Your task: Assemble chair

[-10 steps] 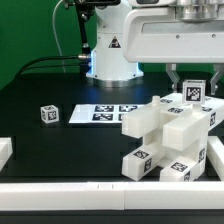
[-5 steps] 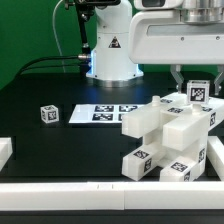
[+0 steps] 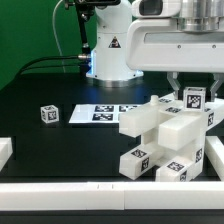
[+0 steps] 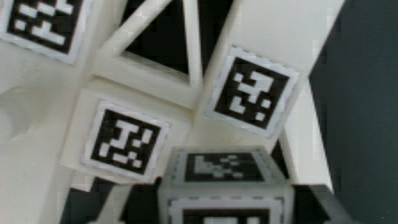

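**On the exterior view's right, the gripper now sits lower over the chair**

Compared with a second ago, your gripper (image 3: 192, 90) has come down. The tagged block (image 3: 193, 98) between its fingers has dropped with it and now sits just above the top of the half-built chair (image 3: 160, 128). You can't tell from here whether the two touch. The arm's white housing (image 3: 175, 45) has also sunk and slid a little toward the exterior view's left, so it fills more of the far right corner. The chair has also shifted slightly to the left; nothing else on the table (image 3: 60, 150) has moved.

The jaws are clamped on that tagged block, one dark finger on each side. In the wrist view the same block (image 4: 222, 165) sits close under the camera. Behind it is an X-braced panel (image 4: 160, 50) of the chair, carrying three square tags.

The chair stands on the right of the table, toward the near side, as a stack of chunky white blocks with tags on their near faces. A white edge block (image 3: 214, 160) lies just to its right, and a long white rail (image 3: 90, 192) runs along the near edge.

Well apart on the left, a small tagged cube (image 3: 47, 114) stands alone. The marker board (image 3: 100, 113) lies flat between the cube and the chair. Another edge block (image 3: 5, 150) sits at the near left. The robot base (image 3: 108, 50) stands at the far side, and the housing hides whatever lies behind the gripper.
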You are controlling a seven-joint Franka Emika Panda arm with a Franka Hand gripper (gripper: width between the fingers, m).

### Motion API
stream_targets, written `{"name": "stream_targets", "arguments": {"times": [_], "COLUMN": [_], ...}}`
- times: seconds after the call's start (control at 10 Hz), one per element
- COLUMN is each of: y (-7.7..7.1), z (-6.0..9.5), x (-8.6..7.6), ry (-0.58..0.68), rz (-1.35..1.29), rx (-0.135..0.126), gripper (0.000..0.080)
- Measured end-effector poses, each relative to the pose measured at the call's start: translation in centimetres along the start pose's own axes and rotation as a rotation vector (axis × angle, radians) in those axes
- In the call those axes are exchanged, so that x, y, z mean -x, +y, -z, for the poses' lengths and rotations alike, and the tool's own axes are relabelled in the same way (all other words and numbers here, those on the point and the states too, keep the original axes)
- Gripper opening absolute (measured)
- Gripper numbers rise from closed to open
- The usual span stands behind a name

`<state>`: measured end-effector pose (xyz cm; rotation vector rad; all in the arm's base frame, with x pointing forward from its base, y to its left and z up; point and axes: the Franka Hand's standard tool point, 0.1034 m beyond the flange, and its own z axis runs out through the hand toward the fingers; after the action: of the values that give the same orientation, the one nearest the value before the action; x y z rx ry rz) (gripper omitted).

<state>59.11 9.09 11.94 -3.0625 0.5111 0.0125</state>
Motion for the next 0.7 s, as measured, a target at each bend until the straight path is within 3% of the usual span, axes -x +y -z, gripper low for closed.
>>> {"name": "stream_targets", "arguments": {"times": [0.7], "y": [-0.07], "z": [0.03], "x": [-0.24], "ry": [0.01], "rz": [0.0], "rx": [-0.002], "gripper": [0.0282]}}
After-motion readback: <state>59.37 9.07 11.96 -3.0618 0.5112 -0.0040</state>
